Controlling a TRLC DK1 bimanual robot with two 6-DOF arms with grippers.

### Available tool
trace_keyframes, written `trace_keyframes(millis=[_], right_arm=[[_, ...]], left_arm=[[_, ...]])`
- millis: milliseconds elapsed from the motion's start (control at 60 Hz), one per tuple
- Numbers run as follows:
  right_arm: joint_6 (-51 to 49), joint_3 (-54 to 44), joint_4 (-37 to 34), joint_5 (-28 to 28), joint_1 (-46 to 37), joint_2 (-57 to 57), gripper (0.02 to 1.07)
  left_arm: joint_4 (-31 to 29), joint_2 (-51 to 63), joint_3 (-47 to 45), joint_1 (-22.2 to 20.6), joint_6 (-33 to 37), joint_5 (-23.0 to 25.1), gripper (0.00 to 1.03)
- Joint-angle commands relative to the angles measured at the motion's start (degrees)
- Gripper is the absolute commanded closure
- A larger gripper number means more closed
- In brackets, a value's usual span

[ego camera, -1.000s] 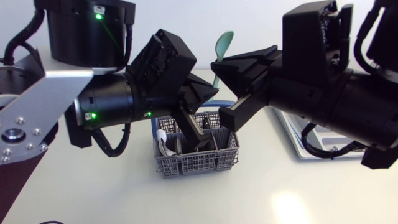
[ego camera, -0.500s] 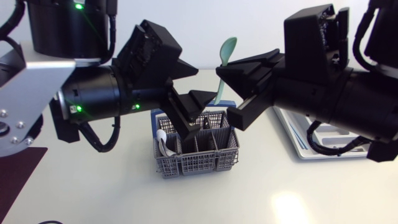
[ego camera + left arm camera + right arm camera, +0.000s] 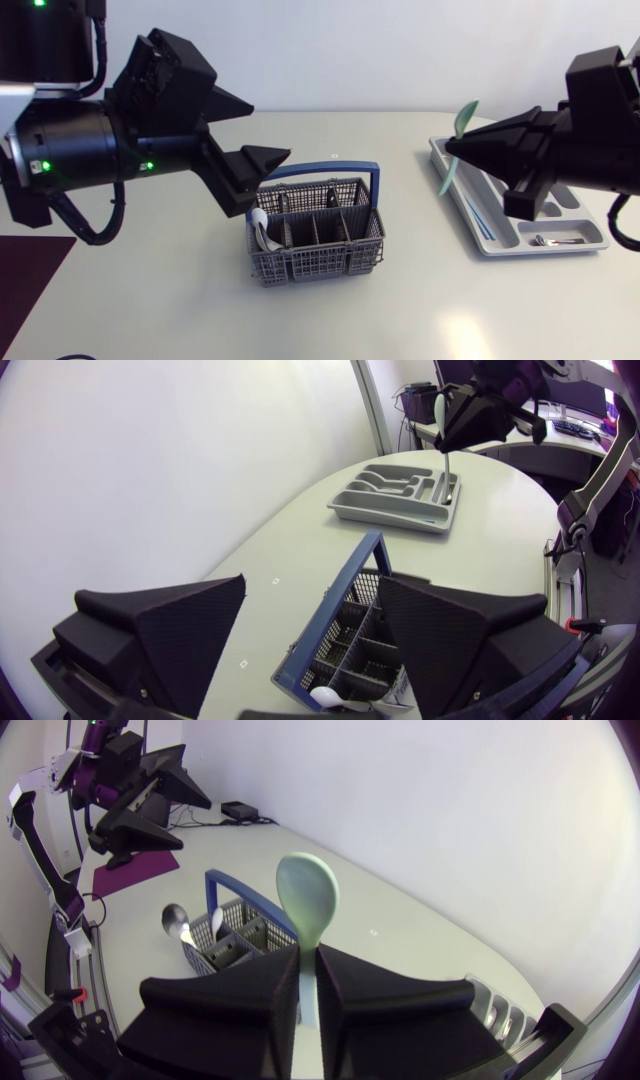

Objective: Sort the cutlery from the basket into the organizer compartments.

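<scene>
A grey wire cutlery basket with a blue handle stands mid-table, a silver spoon leaning in its left end. My right gripper is shut on a mint-green spoon, held bowl-up above the left edge of the grey organizer. In the right wrist view the green spoon rises between the closed fingers, with the basket beyond them. My left gripper hangs open above and left of the basket, nothing between its fingers. Between those fingers, the left wrist view shows the basket and, farther off, the organizer.
The organizer holds a silver piece in a front compartment and thin cutlery in a long one. A dark purple mat lies at the table's left edge. Bare white table surrounds the basket.
Both arms have pulled away from the basket. My right gripper carried the green spoon to the right, over the organizer's left edge. My left gripper drew back to the left and up.
</scene>
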Motion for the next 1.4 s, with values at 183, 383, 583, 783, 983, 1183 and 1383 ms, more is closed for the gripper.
trace_keyframes(millis=[183,383,583,783,983,1183,1383], right_arm=[[-21.5,-0.4,-9.7,-11.5,-20.9,5.5,1.01],[-35.8,0.7,-12.7,-14.6,-32.6,15.7,1.01],[-49.6,4.3,-15.2,-14.2,-41.2,27.7,1.01],[-61.1,8.9,-16.2,-11.7,-47.2,38.0,1.01],[-70.0,14.8,-15.6,-7.5,-51.2,47.1,1.01],[-77.9,15.5,-12.2,-2.3,-51.9,51.5,1.01],[-79.0,18.5,-9.6,0.9,-52.2,56.7,1.01]], left_arm=[[-3.4,-2.4,-3.0,0.9,2.9,-0.3,0.11],[-5.1,-2.5,-3.9,0.7,3.9,-0.3,0.11],[-6.2,-3.0,-5.0,0.9,4.5,-0.3,0.11],[-6.9,-3.3,-5.1,1.2,4.8,-0.3,0.11],[-7.3,-3.1,-5.1,0.3,4.7,-0.3,0.11],[-7.6,-3.1,-5.2,-0.3,4.5,-0.4,0.11],[-7.9,-3.3,-5.2,-0.3,4.4,-0.4,0.11]])
